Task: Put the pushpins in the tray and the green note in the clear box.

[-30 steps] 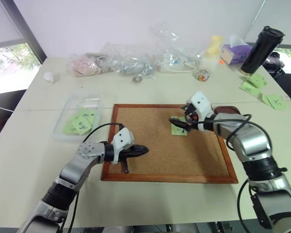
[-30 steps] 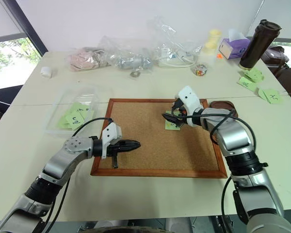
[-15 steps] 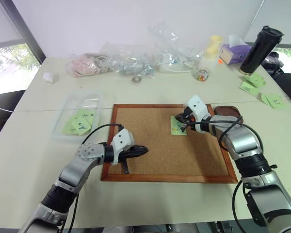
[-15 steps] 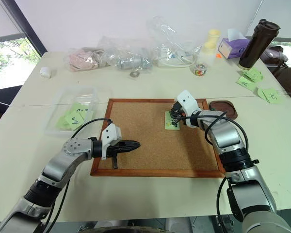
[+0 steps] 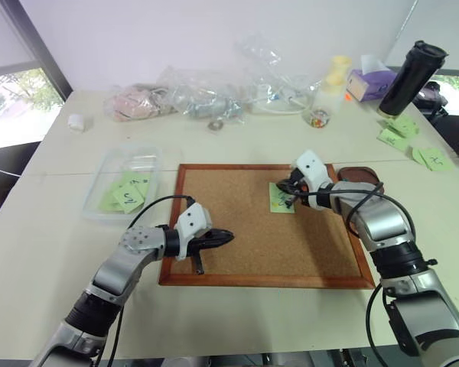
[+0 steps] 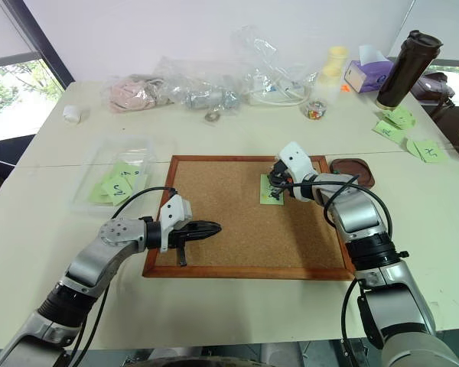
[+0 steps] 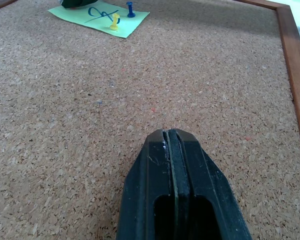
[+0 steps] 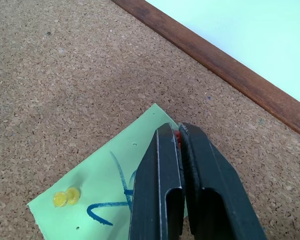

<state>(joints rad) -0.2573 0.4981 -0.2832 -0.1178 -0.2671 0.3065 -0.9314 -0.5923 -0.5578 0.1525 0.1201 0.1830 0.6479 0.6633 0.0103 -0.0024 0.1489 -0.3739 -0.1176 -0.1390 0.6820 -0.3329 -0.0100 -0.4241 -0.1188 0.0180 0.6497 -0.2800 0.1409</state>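
Cream-coloured desk (image 5: pixel 237 145) is carrying a wood-framed corkboard (image 5: pixel 237 229), and the right tool (image 8: pixel 178 137) is sitting on it, its jaws pinched nearly together on a red pushpin (image 8: pixel 177 135) stuck through the green note (image 8: pixel 105 187). That grip looks thin, only a sliver of red showing between the black fingers, so the pull is best made straight up along the pin's shaft, slowly, without twisting, or the head may slip free.

A yellow pushpin (image 8: pixel 66 197) is standing at the note's near edge and a blue pushpin (image 7: pixel 130 8) is showing beside it in the left wrist view; they are probably pinning the paper down, so the note should stay flat while the red one is lifting out.

Just beyond the board's right edge, the tray (image 6: pixel 352 169) is lying close by, a short carry.

The left tool (image 7: pixel 171 150) is hovering over the board's near left part, jaws fully together and empty. The clear box (image 5: pixel 126 182) is resting left of the board, well apart from the note, with other green slips inside.
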